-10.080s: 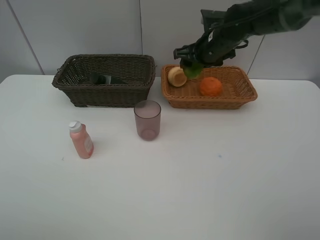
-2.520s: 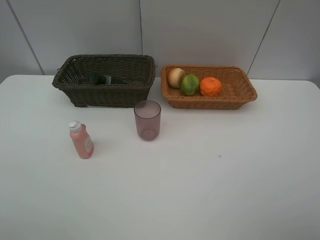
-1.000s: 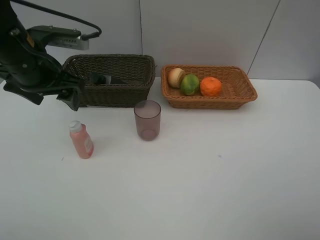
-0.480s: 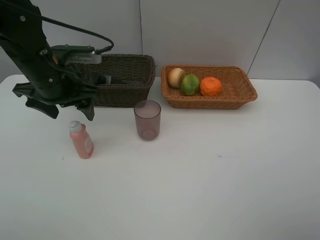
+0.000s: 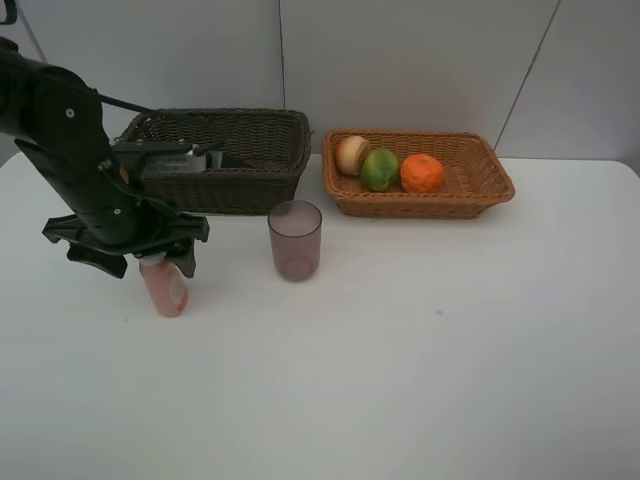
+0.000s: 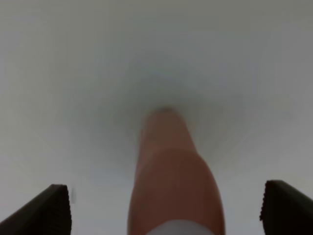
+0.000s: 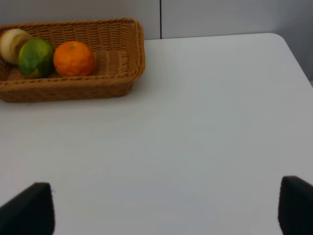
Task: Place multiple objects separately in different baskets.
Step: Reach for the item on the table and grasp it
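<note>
Got the left gripper [image 5: 148,262] hanging right over the pink bottle [image 5: 166,291], fingers [image 6: 54,210] spread wide on either side of it, with clear gaps showing in the wrist view (so straddling, not gripping). Can see the bottle standing upright on the white table [image 5: 420,350], left of the purplish cup [image 5: 295,240] and in front of the dark brown basket [image 5: 250,185]. Over in the tan basket [image 5: 480,190], spotted the pale round fruit [image 5: 351,154], green mango [image 5: 379,169] and orange [image 5: 422,173] side by side in a row. Seeing the right gripper [image 7: 164,210] spread wide too, holding nothing, above the table.
</note>
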